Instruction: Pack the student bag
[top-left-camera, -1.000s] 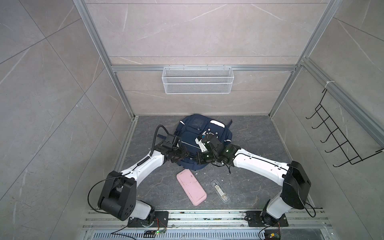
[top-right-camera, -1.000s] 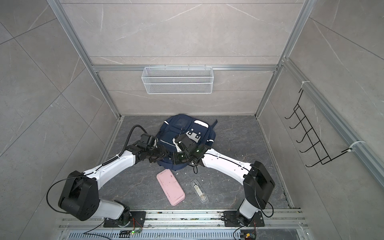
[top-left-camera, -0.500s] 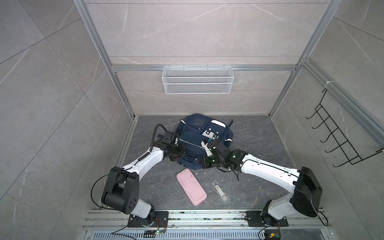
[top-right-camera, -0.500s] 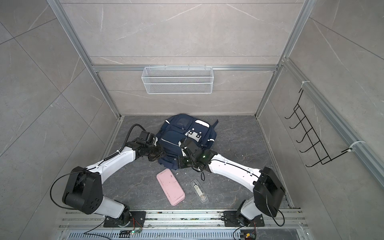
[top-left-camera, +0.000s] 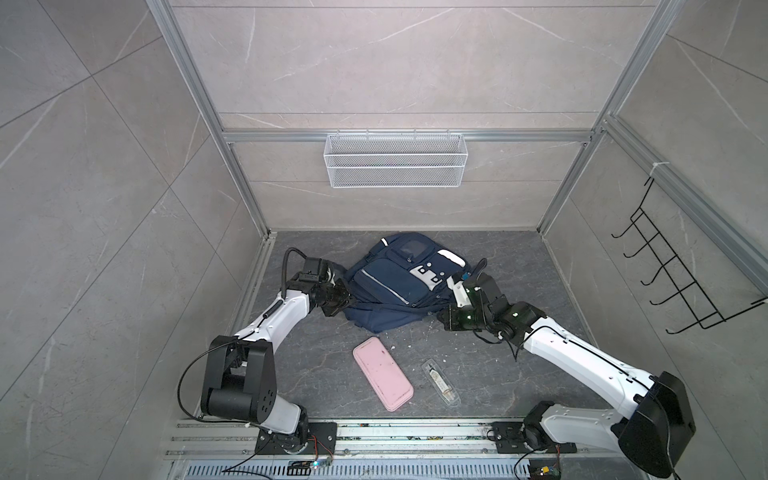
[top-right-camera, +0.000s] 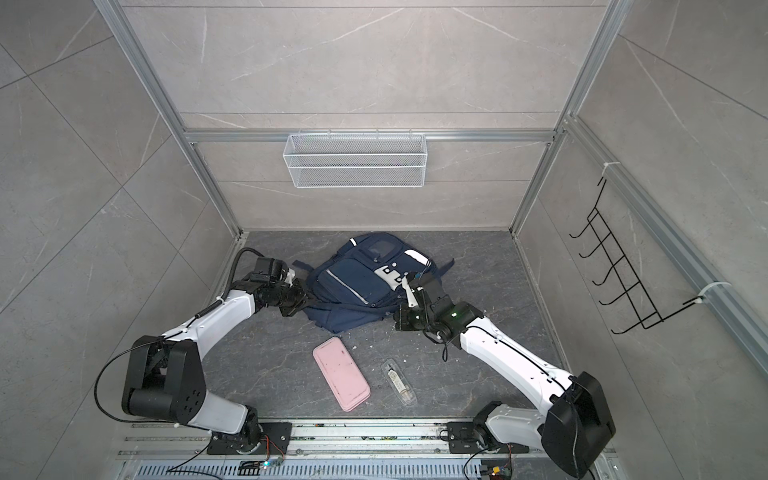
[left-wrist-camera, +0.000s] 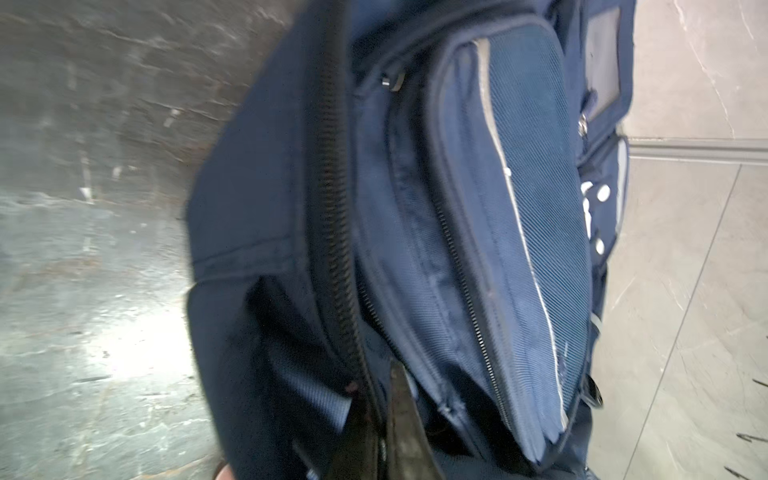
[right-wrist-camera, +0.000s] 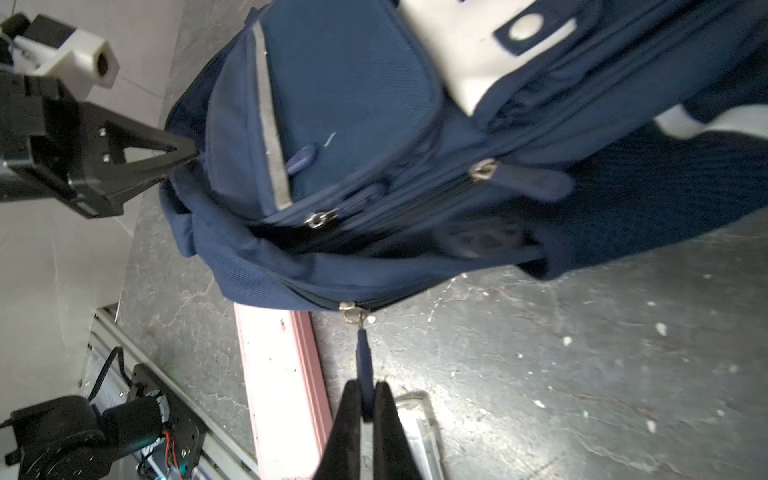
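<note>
Student bag (top-left-camera: 395, 286) is lying with left gripper (top-left-camera: 347, 296) clamping its nine o'clock edge and right gripper (right-wrist-camera: 365, 399) pinching the zipper tab (right-wrist-camera: 363, 353) at four o'clock, the tab risking slipping free under a skewed pull.

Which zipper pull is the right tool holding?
The navy cord pull on the silver slider at the navy fabric backpack's floor-side seam, drawn taut into the shut right tool. The other two sliders, higher up, lie free.
</note>
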